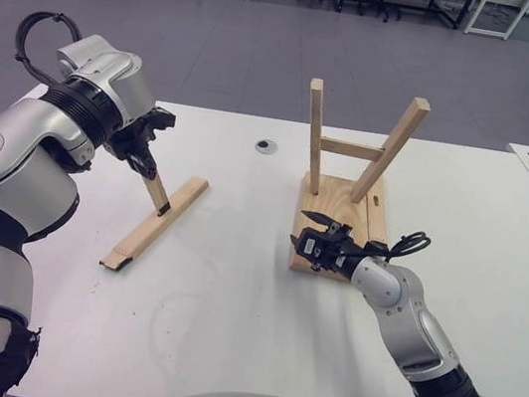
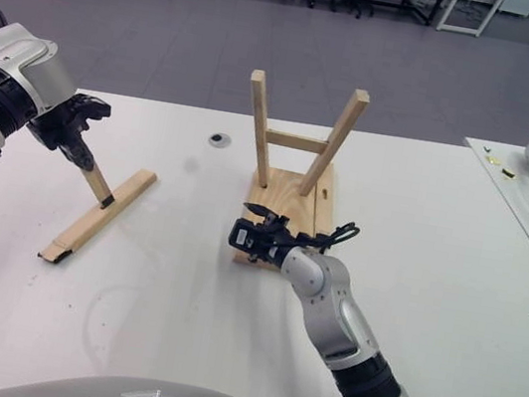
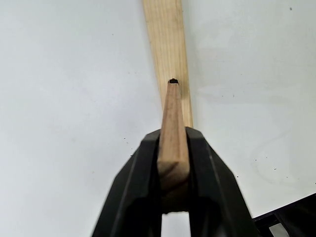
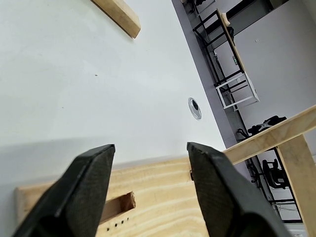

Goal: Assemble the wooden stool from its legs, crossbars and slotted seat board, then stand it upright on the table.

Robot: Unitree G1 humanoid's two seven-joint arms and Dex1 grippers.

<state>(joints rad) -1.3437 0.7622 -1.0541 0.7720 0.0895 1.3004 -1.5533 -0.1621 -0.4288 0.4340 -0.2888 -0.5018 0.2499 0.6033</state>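
Right gripper [image 1: 298,229] parted over seat board [image 1: 333,207] corner, left gripper [image 1: 147,162] clamping crossbar [image 1: 158,194]

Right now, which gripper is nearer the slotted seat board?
Right. The right gripper is at the seat board's near edge, fingers open. The left gripper is far off to the left, shut on a crossbar set into the loose leg.

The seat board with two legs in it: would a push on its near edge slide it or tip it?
Probably slide: the seat board lies flat on the table. It looks like stiff wood. The tall legs stand on its far half, so lifting may tilt it that way.
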